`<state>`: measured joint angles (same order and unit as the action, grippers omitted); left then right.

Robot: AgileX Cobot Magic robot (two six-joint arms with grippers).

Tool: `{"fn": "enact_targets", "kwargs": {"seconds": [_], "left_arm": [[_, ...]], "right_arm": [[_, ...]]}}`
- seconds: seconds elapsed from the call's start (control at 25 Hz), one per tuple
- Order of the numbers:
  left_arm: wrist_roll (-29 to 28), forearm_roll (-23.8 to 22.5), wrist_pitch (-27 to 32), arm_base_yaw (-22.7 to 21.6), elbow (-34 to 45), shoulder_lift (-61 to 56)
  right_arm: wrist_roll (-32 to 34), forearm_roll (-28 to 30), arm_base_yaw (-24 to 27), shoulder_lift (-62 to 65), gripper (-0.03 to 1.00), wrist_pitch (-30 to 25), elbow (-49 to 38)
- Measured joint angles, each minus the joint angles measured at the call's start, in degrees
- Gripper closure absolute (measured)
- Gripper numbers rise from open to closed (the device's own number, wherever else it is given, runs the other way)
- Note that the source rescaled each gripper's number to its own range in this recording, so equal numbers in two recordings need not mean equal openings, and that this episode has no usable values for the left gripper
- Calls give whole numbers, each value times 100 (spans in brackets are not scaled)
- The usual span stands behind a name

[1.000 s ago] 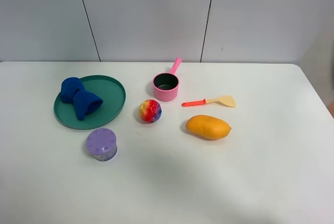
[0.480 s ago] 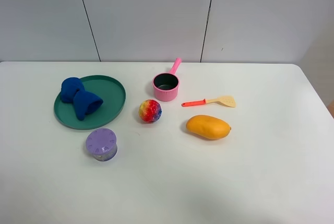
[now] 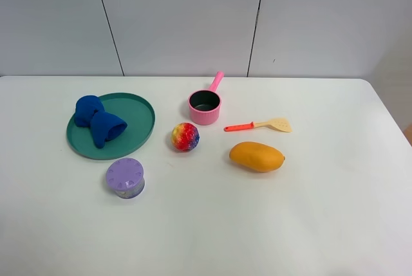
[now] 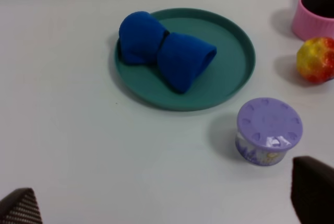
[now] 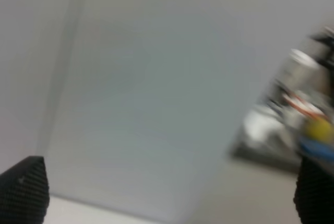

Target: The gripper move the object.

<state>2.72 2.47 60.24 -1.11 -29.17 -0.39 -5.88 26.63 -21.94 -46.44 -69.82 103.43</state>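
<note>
Lying on green plate, far-left side of desk: blue bundle, long axis diagonal across plate. Left wrist view has bundle ahead of left jaws, tips wide apart, nothing held. Right jaws aimed at wall, also wide, empty. Left arm looks nearer; neither arm in high view.
</note>
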Motion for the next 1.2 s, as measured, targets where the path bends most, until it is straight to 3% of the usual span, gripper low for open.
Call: {"fn": "enact_targets", "kwargs": {"seconds": [0.12,0.52,0.76,0.92,1.2], "left_arm": [[0,0,0,0,0,0],[0,0,0,0,0,0],[0,0,0,0,0,0],[0,0,0,0,0,0],[0,-5,0,0,0,0]], "right_arm": [[29,-347,507,682,5,-7,-814],[588,-1058,1378,2679,5,-6,-3648],[1128,-1466,1451,3754,5,53,-5242],[1680,-1502,1451,4302,5,434,-6023],[1806,-1693,1735,4663,5,626,-6982]]}}
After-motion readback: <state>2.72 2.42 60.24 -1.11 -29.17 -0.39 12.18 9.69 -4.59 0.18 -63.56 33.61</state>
